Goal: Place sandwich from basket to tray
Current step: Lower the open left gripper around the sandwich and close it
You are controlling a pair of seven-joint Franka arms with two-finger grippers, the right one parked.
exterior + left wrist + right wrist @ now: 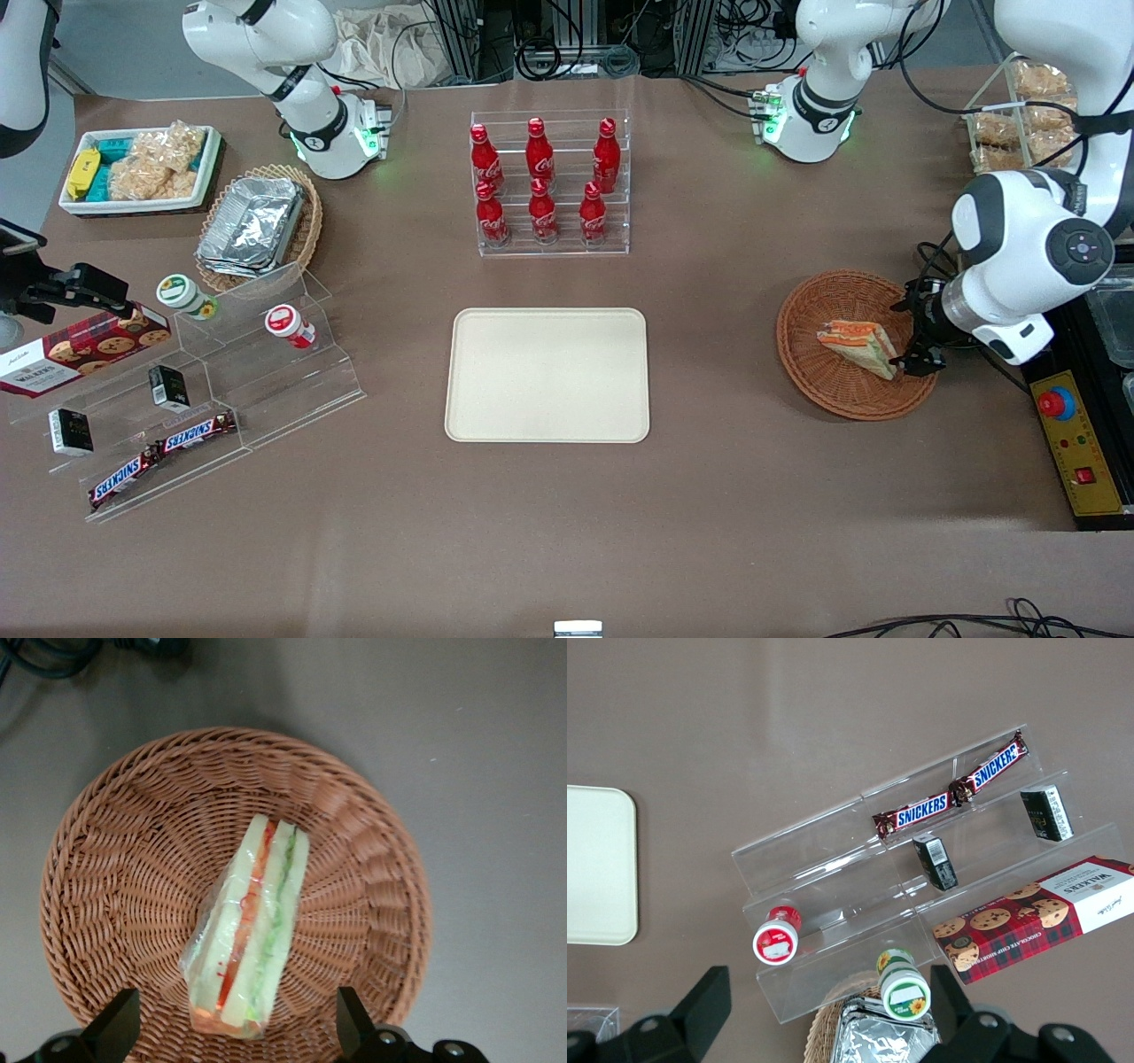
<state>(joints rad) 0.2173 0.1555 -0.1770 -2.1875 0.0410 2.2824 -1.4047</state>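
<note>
Front view: the sandwich point(859, 346) lies in the round reddish-brown basket point(828, 390) toward the working arm's end of the table, its long axis running sideways. The gripper point(919, 361) hangs over the basket's rim just beside the sandwich. The cream tray point(547, 375) sits mid-table, well apart, holding nothing.

Left wrist view: the wrapped sandwich point(251, 940) rests on edge in the basket point(115, 868), filling stripes facing up, narrow end pointing away from the gripper point(237, 1028). The fingers point(117, 1020) are spread wide either side, not touching it.

Right wrist view: one end of the tray point(598, 864) shows at the left edge.
</note>
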